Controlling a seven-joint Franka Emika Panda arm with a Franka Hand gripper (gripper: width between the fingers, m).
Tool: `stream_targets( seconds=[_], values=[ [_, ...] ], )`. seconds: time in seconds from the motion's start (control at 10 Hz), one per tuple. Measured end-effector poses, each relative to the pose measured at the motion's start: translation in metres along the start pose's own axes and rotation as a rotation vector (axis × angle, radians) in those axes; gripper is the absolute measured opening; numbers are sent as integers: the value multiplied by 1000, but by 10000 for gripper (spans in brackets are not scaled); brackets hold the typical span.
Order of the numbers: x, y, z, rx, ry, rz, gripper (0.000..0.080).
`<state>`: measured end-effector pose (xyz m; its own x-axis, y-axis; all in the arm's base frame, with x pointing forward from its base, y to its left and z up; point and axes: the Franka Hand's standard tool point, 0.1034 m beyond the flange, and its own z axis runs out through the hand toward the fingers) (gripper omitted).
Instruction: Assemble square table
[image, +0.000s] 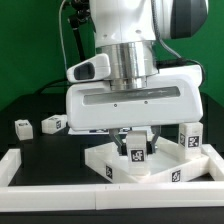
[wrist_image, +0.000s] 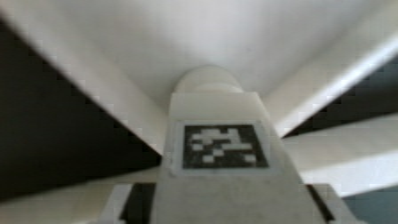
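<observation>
The hand (image: 136, 152) straddles a leg (wrist_image: 221, 140) upright on the tabletop (image: 160, 170); its fingers grip the leg. Two loose legs (image: 52, 123) lie on the surface (image: 50, 150), so most assembly likely remains.

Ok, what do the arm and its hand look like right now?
The arm is glossy white, with a ribbed silver wrist collar. The hand is a wide white block with a dark slot. There is a small white camera pod by the collar and black cables behind.
</observation>
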<state>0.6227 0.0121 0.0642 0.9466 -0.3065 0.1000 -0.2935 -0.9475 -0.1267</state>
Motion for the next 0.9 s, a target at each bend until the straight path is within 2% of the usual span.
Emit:
stream_targets(
  seconds=[0.2, 0.4, 0.5, 0.9],
  values=[
    [-1, 1, 0, 19, -9, 317, 287],
    [-3, 3, 0, 56, -43, 602, 287],
    [-2, 8, 0, 83, -56, 692, 288],
    [-3, 10, 1, 78, -67, 952, 289]
  ],
)
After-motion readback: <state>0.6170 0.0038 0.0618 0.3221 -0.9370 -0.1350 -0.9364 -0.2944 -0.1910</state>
